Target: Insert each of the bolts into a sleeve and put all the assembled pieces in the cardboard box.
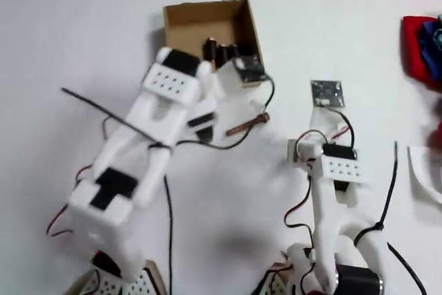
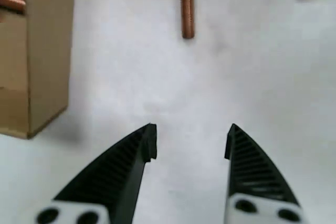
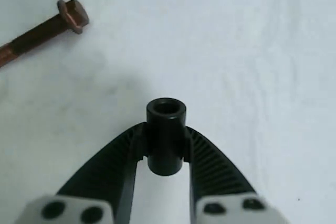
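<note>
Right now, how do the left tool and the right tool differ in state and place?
The left tool is open and empty; the right tool is shut on a short black cylindrical sleeve. The left tool is beside the brown cardboard box; the right tool is farther from it. Both have black ribbed fingers.
</note>
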Available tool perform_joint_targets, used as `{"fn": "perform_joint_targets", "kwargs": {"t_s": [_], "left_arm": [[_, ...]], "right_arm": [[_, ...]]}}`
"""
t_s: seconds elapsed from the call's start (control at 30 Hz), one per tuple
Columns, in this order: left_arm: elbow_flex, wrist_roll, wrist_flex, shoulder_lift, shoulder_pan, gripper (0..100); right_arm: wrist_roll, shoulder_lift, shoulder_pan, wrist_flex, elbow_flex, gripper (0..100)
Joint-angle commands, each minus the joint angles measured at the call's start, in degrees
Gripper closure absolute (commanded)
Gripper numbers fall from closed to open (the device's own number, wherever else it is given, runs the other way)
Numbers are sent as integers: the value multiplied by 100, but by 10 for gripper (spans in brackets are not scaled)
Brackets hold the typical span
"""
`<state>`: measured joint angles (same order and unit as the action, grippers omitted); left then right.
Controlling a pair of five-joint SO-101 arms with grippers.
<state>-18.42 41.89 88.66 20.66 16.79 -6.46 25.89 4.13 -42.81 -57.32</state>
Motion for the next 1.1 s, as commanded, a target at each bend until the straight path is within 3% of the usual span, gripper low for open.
{"fn": "perform_joint_targets", "kwargs": {"t_s": [0.0, 0.13, 0.43, 0.7, 1.07], "left_arm": [[-1455, 44, 53, 642, 132, 767], [-2466, -26, 114, 1495, 308, 766], [-4356, -1011, 18, 3156, 1037, 766], [-5789, -1029, 62, 4475, 1160, 766], [-6527, -1029, -44, 5143, 1143, 766]], "right_arm": [[88, 242, 321, 154, 0, 977], [413, 251, 690, 171, 35, 977], [615, 251, 752, 259, 35, 977], [615, 251, 752, 259, 35, 977], [615, 251, 752, 259, 35, 977]]}}
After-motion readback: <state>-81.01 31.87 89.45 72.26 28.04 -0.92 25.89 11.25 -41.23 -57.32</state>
